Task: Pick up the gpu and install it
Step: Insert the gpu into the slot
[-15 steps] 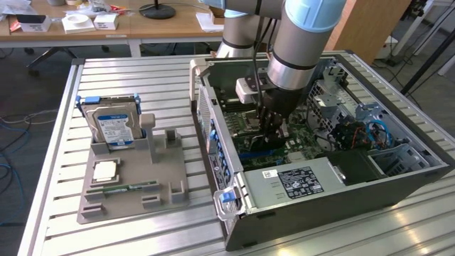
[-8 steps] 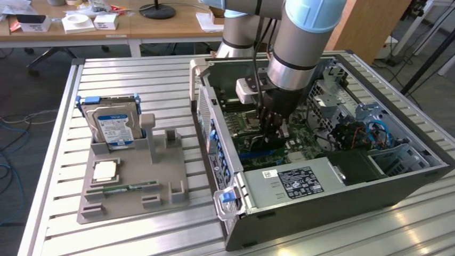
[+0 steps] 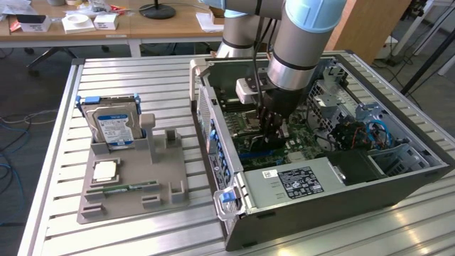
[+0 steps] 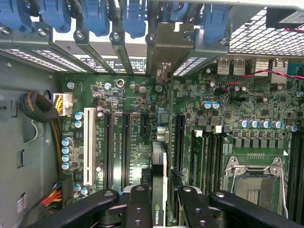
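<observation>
My gripper [image 3: 274, 136] is down inside the open computer case [image 3: 398, 181], over the green motherboard [image 4: 133, 99]. It is shut on the gpu [image 4: 159, 175], a thin dark card seen edge-on between the black fingers [image 4: 137, 204]. The card stands upright just above the motherboard, in line with one of the long black expansion slots [image 4: 179, 137]. Its pale metal bracket [image 4: 164, 52] reaches the case's rear wall, among the slot openings below the blue latches [image 4: 95, 16]. In the exterior view the card's lower edge is hidden behind the fingers and the boards.
Outside the case, on the exterior view's left, a grey holder [image 3: 135, 202] carries a silver hard drive [image 3: 114, 125], a processor chip [image 3: 105, 170] and a green memory stick [image 3: 128, 188]. Inside are the power supply [image 3: 302, 181], the processor socket [image 4: 256, 183] and cable bundles [image 4: 40, 111].
</observation>
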`<state>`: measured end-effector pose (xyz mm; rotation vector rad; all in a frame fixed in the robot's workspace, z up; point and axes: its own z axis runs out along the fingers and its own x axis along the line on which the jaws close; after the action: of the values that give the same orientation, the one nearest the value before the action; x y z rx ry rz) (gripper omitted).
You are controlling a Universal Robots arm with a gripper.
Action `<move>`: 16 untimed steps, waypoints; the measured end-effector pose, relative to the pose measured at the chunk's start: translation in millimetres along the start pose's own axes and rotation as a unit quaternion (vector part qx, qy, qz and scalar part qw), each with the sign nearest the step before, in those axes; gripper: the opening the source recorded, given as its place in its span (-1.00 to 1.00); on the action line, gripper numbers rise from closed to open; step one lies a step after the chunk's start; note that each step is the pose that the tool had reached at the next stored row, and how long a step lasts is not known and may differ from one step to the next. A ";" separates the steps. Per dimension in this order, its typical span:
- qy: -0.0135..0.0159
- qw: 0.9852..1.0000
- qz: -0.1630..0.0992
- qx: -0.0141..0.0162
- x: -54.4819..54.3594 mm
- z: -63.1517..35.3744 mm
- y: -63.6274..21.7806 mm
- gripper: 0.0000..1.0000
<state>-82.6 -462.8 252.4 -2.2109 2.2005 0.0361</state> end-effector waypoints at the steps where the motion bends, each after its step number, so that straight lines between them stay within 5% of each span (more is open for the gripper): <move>1: 0.000 1.000 0.000 0.000 0.0 0.1 0.0 -0.48; 16: 0.000 1.000 0.000 0.000 -0.1 -1.2 0.1 -0.48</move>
<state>-82.7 -462.7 253.6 -2.2102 2.2008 0.0362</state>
